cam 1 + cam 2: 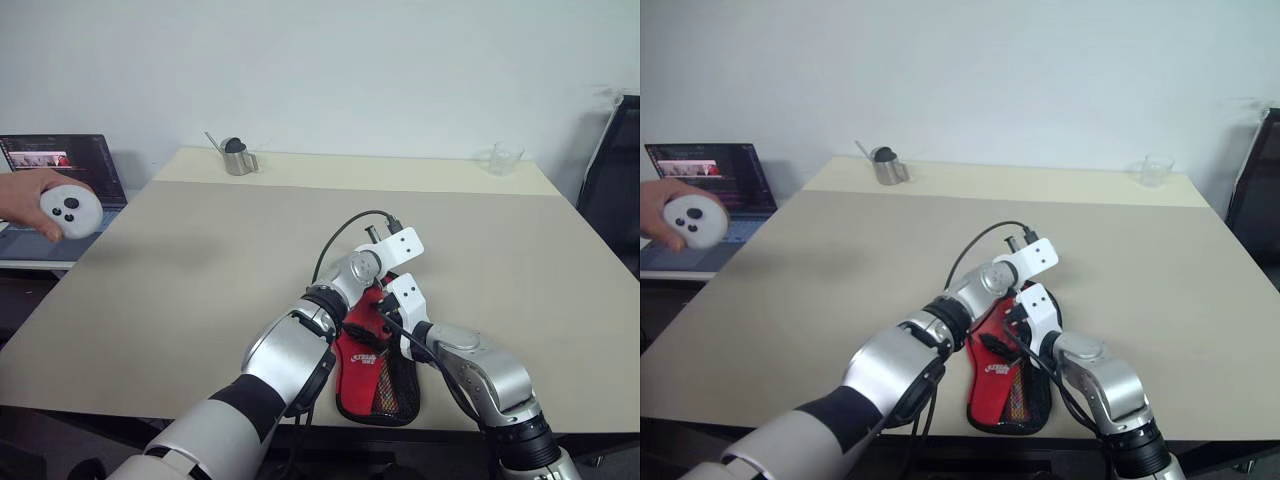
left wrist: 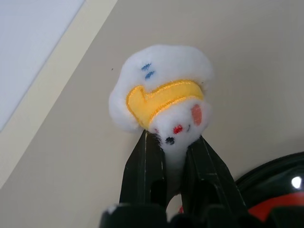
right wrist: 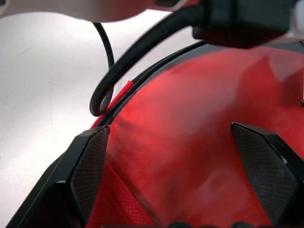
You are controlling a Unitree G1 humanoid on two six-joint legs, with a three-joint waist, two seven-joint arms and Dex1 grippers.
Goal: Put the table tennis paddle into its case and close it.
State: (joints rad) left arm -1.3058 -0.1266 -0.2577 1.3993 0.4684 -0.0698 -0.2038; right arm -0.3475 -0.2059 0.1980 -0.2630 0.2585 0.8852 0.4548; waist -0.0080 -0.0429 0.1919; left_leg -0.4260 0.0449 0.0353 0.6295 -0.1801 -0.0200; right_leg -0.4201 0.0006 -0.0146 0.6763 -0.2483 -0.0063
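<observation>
The red paddle-shaped fabric case (image 1: 372, 372) with black edging and a mesh pocket lies at the near edge of the wide beige table (image 1: 200, 270), partly under my wrists; the tabletop spreads open on all sides of it. A small metal cup (image 1: 238, 158) and a clear glass cup (image 1: 505, 158) stand far off at the back edge. White lettering marks the case's face, too small to read. My left gripper (image 2: 175, 156) is pinched together on a white plush charm with a yellow embroidered patch (image 2: 161, 90). My right gripper (image 3: 175, 142) stands spread wide, its fingers (image 3: 90, 161) straddling the case's red face. At the table's left side, a person's hand (image 1: 35, 200) holds a white round controller (image 1: 70, 211).
</observation>
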